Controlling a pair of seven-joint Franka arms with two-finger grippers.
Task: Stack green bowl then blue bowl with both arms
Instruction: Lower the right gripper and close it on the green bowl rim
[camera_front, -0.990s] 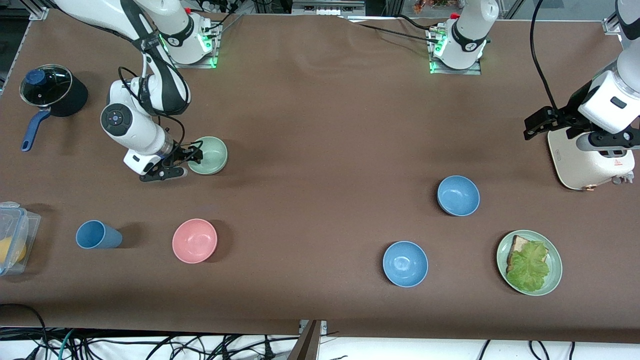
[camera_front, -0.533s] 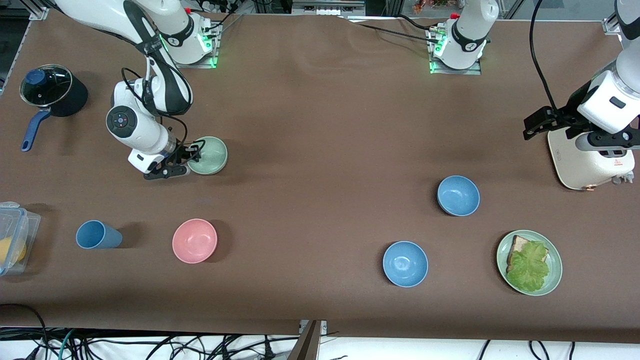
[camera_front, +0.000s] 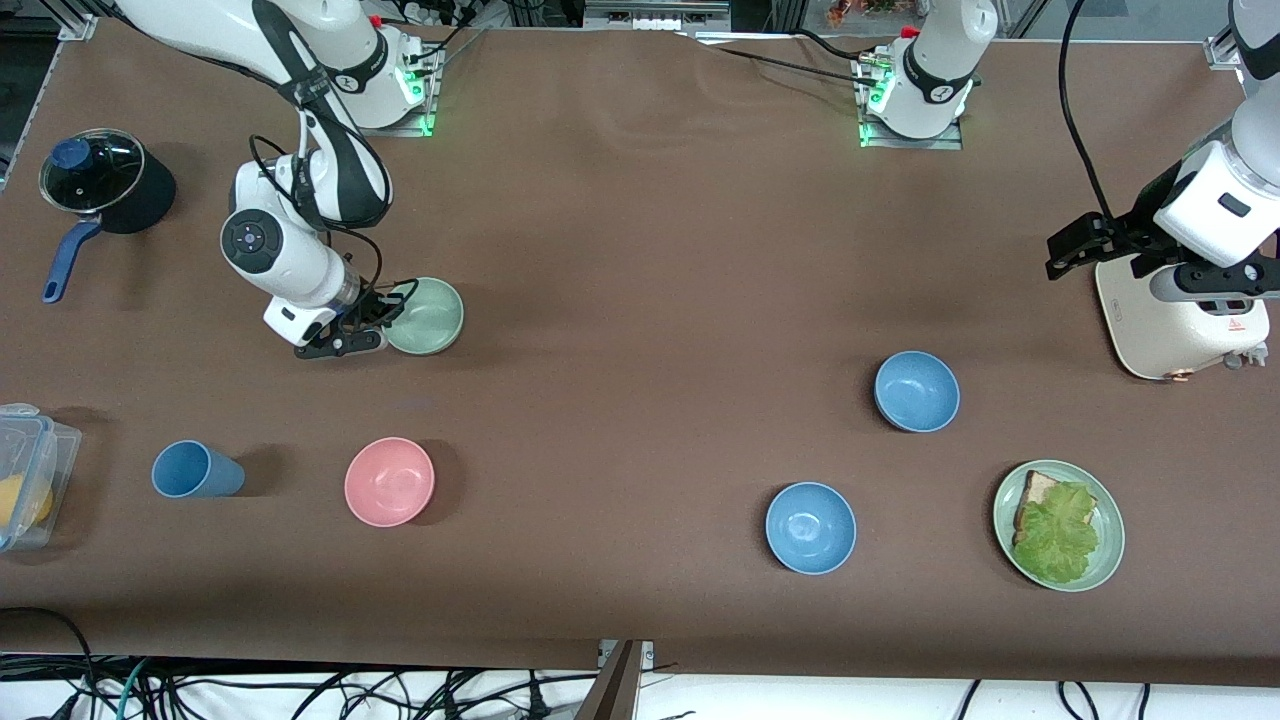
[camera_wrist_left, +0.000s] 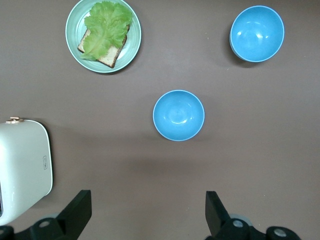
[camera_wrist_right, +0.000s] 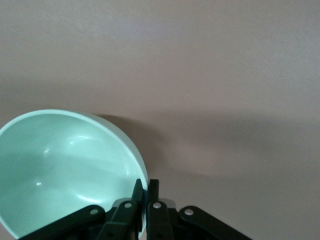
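The pale mint-green bowl (camera_front: 428, 316) is near the right arm's end of the table. My right gripper (camera_front: 392, 313) is shut on its rim, one finger inside and one outside, as the right wrist view shows: gripper (camera_wrist_right: 148, 184), bowl (camera_wrist_right: 65, 165). The dull steel-blue bowl (camera_front: 917, 391) sits on the table toward the left arm's end and shows in the left wrist view (camera_wrist_left: 178, 115). My left gripper (camera_front: 1072, 248) hangs open and empty over the table beside the toaster, its fingers (camera_wrist_left: 79, 205) wide apart.
A brighter sky-blue bowl (camera_front: 811, 527) and a green plate with bread and lettuce (camera_front: 1059, 525) lie nearer the front camera. A cream toaster (camera_front: 1175, 315), a pink bowl (camera_front: 389, 481), a blue cup (camera_front: 190, 469), a black pot (camera_front: 105, 185) and a plastic box (camera_front: 25, 475) also stand on the table.
My right gripper has shifted a little toward the table's middle, taking the green bowl with it by the rim. The left arm has not moved.
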